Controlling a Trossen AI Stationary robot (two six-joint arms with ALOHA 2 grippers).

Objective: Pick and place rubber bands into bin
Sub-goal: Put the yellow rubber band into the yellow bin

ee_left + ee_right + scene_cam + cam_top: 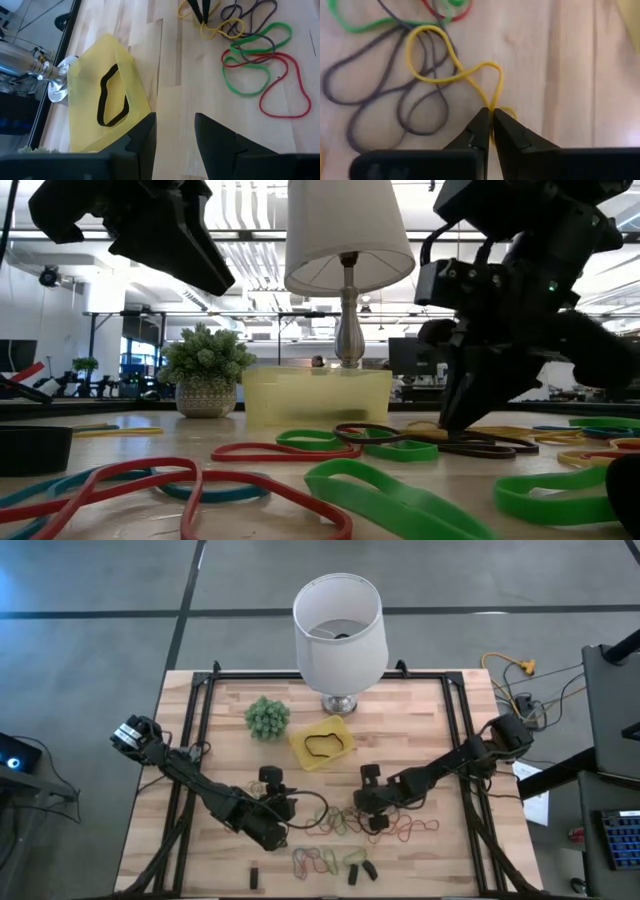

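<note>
Several rubber bands (pixel 340 822) in green, red, yellow and dark grey lie loose across the table's near middle. The yellow bin (pixel 322 743) sits before the lamp, with one black band (pixel 111 102) lying in it. My right gripper (pixel 492 120) is down among the bands (pixel 400 442), shut on a twisted yellow band (pixel 445 70). My left gripper (pixel 175 135) hovers open over bare wood near the bin (pixel 100 105), touching nothing; in the high view the left gripper (pixel 290 802) is left of the pile. My right gripper pinches the yellow rubber band between its two fingertips at one end of its loop (pixel 494 102). The fingers (pixel 462 405) come down steeply from above. The rest of the twisted band lies slack on the table, crossing dark grey bands (pixel 395 95).
A white lamp (pixel 340 635) stands at the far edge behind the bin, a fuzzy green ball plant (pixel 267 718) to its left. Small dark stubby pieces (pixel 362 868) lie near the near edge. Black rails (pixel 200 720) run along both table sides.
</note>
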